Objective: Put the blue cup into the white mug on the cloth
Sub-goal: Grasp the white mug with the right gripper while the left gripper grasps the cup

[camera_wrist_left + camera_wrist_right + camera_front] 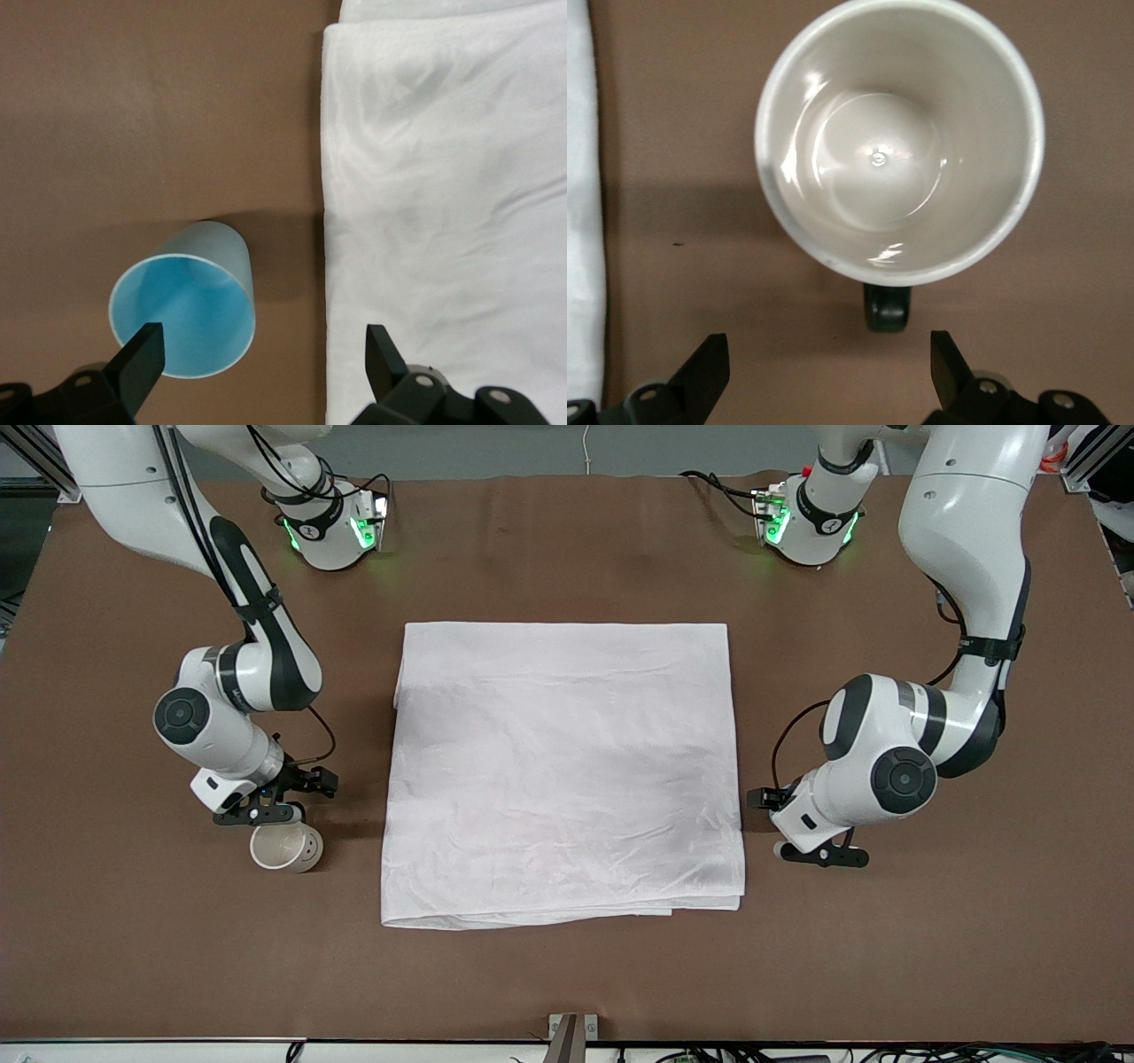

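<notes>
From the front, my left arm's wrist hides nearly all of the blue cup [190, 305]. Only my left wrist view shows it properly: a smooth, handleless tumbler, pale blue outside and brighter blue inside, upright on the bare brown table [567, 974]. It stands just beside the cloth [563, 771], at about 4 o'clock from the cloth's middle.

My left claw [824, 856] hangs above the cup with its fingers [142, 359] spread wide and empty, one tip over the rim.

The white mug [285, 848] is a glossy cream ceramic with a round mouth and a small dark handle [886, 305]. It stands off the cloth at about 8 o'clock, and its marked side is hard to read.

My right claw [266, 810] hovers over it, wide open and gripping nothing.

The cloth is a wrinkled white sheet folded double.
</notes>
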